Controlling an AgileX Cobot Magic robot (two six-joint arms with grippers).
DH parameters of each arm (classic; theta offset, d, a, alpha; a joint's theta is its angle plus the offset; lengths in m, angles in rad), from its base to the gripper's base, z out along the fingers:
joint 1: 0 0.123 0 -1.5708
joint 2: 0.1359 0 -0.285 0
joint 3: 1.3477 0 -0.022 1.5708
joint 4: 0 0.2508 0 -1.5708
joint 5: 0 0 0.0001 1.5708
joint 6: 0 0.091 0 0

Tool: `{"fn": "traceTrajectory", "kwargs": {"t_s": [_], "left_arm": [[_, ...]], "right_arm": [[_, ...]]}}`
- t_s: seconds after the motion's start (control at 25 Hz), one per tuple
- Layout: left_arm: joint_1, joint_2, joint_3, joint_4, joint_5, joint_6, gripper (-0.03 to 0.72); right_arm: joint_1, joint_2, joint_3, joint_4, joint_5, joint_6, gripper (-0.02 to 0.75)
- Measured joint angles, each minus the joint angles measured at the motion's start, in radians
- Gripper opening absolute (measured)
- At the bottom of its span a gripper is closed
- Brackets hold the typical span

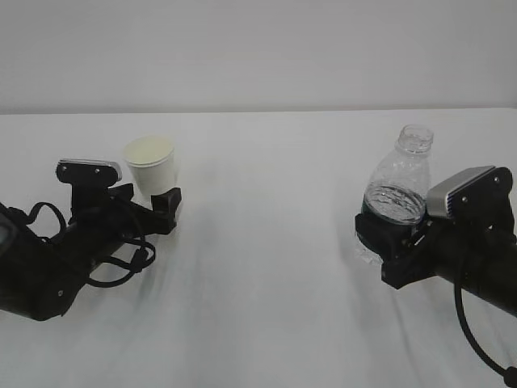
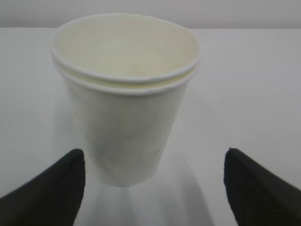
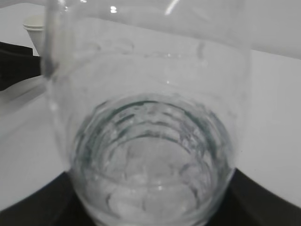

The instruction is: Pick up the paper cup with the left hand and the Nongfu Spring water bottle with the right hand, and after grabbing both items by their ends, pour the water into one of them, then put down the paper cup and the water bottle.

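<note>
I see the paper cup (image 2: pixel 124 101) standing straight up on the white worktop (image 1: pixel 266 242), its open mouth pointing up. My left hand (image 2: pixel 153 188) is spread wide, with one black finger on each side of the cup's bottom, not touching it. Far to the right of the cup, the Nongfu Spring water bottle (image 1: pixel 400 190) stands nearly upright, neck up and open, with water low inside. My right hand (image 1: pixel 388 234) is pinching the bottle's lower part. A plain pale wall (image 1: pixel 258 48) is behind.
</note>
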Motion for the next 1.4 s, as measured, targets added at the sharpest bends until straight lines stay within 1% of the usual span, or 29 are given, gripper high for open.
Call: {"fn": "traceTrajectory", "kwargs": {"t_s": [0.16,0.28,0.48,0.8,1.4], "left_arm": [[0.000,0.023,-0.036,-0.010,0.000,0.001,0.689],[0.002,0.031,-0.056,-0.045,0.000,0.006,0.688],[0.027,0.062,-0.093,-0.054,0.000,0.008,0.683],[0.040,0.090,-0.150,0.001,0.000,0.008,0.662],[0.040,0.139,-0.238,0.005,0.000,0.010,0.638]], "right_arm": [[0.000,0.000,0.000,0.000,0.000,0.000,0.449],[0.000,0.000,0.000,0.000,0.000,0.000,0.449],[0.000,0.000,0.000,0.000,0.000,0.000,0.449],[0.000,0.000,0.000,0.000,0.000,0.000,0.449],[0.000,0.000,0.000,0.000,0.002,0.000,0.449]]}}
